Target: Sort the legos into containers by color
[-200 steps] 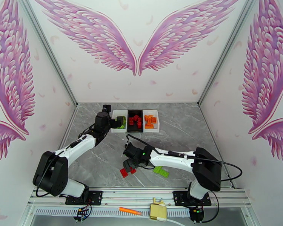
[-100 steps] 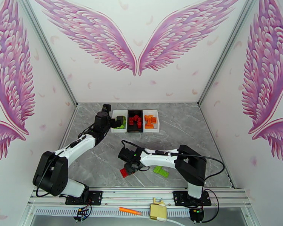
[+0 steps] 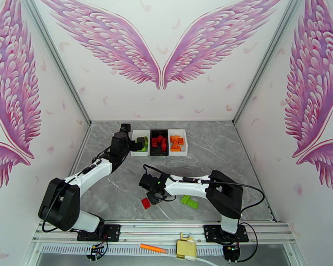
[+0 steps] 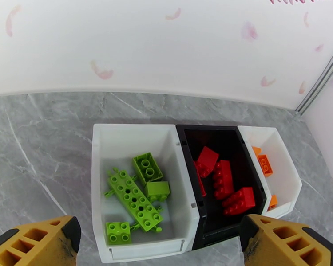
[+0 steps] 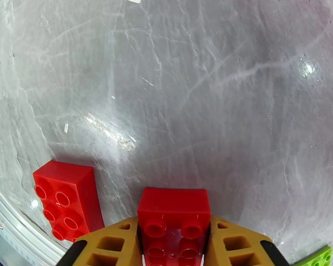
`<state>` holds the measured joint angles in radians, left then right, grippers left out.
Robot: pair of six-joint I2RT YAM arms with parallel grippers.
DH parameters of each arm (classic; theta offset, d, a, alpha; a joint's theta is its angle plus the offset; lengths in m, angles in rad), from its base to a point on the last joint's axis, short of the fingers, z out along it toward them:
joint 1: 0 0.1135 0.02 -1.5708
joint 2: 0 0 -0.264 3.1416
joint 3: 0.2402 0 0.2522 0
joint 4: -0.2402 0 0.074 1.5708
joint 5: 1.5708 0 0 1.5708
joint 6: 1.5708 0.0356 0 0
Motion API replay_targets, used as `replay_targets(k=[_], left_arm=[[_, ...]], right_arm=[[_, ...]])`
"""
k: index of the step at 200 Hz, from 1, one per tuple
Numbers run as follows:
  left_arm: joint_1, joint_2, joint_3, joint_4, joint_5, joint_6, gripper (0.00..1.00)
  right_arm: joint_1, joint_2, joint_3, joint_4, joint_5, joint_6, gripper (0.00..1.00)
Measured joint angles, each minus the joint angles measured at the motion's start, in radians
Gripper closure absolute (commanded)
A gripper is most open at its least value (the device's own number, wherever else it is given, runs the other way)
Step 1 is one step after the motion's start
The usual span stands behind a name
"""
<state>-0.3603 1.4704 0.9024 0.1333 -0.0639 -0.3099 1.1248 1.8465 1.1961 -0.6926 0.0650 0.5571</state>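
In the right wrist view a red lego [image 5: 173, 213] sits between my yellow fingers [image 5: 111, 247], studs toward the camera, and my right gripper [image 5: 173, 244] is shut on it just above the grey table. A second red lego [image 5: 66, 200] lies to its left, seen from above as a red lego [image 3: 145, 203] beside the right gripper [image 3: 154, 197]. A lime green lego [image 3: 189, 201] lies to the right. My left gripper [image 4: 160, 244] hangs open over the left white container [image 4: 100, 182], which holds green legos [image 4: 133, 198]. The black container [image 4: 188, 142] holds red legos [image 4: 223, 180], and the right white container [image 4: 288, 174] holds orange legos [image 4: 264, 165].
The three containers stand side by side at the back of the table [image 3: 211, 151], close to the rear wall. An orange marker-like stick [image 3: 153, 248] and a yellowish device [image 3: 187, 249] lie on the near rail below the arms' bases.
The right arm swung left and down onto the pair of red legos and its fingers closed on one of them. The left arm stayed over the left white container.
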Motion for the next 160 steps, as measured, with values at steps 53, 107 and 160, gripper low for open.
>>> replay_targets(k=[53, 107, 160], left_arm=[[-0.011, -0.094, -0.127, 0.067, 0.014, 0.026, 0.01], [-0.113, -0.236, -0.253, 0.119, 0.017, 0.144, 0.01], [-0.195, -0.346, -0.358, 0.118, 0.026, 0.216, 0.01]], right_arm=[[-0.087, -0.165, -0.024, 0.068, 0.146, -0.013, 0.71], [-0.341, -0.248, -0.023, 0.259, 0.182, -0.093, 0.71], [-0.495, -0.031, 0.168, 0.383, 0.167, -0.161, 0.71]])
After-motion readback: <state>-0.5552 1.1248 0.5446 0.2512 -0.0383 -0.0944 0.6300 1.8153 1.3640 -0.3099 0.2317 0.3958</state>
